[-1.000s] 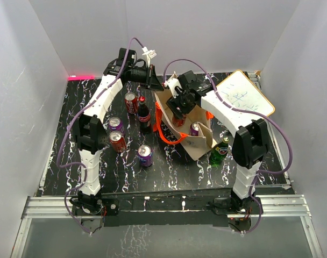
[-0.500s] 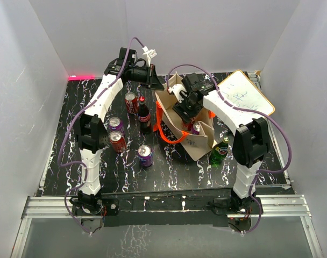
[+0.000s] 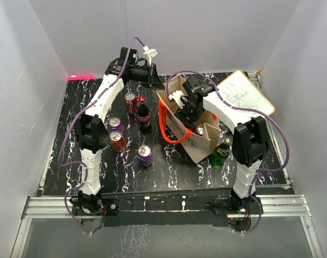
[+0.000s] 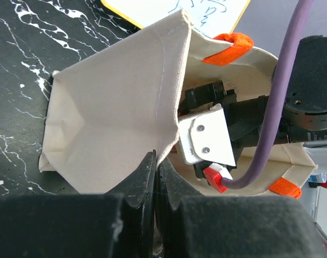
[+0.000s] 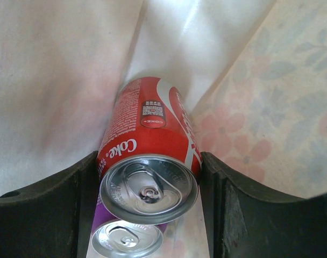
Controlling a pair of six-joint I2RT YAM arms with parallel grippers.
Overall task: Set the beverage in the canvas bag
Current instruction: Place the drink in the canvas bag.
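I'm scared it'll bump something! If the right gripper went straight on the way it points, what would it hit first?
Probably the inside of the tall beige canvas bag. The right gripper, jaws shut on a red Coke can, points into the bag's creased cloth; depth is hard to judge.

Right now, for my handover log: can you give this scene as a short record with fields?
left gripper: shut on canvas bag rim
right gripper: inside bag, shut on red Coke can
beneath it: lower purple can
left of bag: cola bottle, far red can, near red can, far purple can, near purple can
right of bag: green bottle
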